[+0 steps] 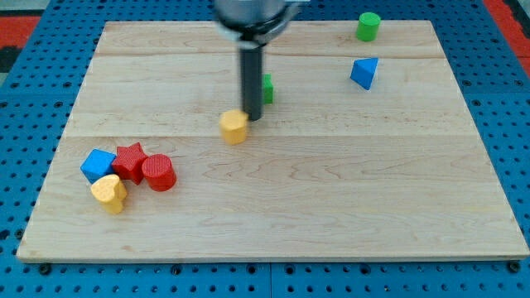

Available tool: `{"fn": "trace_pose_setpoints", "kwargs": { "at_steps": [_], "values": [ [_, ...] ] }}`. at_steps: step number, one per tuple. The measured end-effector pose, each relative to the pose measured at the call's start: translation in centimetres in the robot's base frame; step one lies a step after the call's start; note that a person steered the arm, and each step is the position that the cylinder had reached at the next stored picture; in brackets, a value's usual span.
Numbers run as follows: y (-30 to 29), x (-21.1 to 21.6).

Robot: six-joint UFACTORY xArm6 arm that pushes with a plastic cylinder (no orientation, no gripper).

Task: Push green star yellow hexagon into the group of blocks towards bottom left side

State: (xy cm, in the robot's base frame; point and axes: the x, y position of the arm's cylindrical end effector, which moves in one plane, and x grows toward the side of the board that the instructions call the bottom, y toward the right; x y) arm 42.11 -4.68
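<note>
Nearest the view's bottom left, on the wooden board (331, 215), we list one cluster: yellow heart (108, 193), blue cube (97, 165), red star (129, 161), red cylinder (158, 173), each touching a neighbour. Mid-board: yellow hexagon (234, 127), well apart from that cluster. Our rod carries no claw; my tip (251, 119) sits just beside the hexagon's upper right. Behind the rod: green star (267, 88), mostly hidden. Farther, toward the view's top right: blue triangle block (363, 72), green cylinder (368, 26).
</note>
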Motion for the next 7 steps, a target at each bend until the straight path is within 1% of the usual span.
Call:
{"fn": "trace_pose_setpoints", "kwargs": {
  "at_steps": [1, 2, 3, 4, 5, 6, 7],
  "values": [
    [-4.6, 4.3],
    [-6.2, 5.6],
    [-9.3, 7.4],
    [-6.7, 7.0],
    [1.4, 4.8],
    [4.3, 2.6],
    [11.8, -4.2]
  ]
}}
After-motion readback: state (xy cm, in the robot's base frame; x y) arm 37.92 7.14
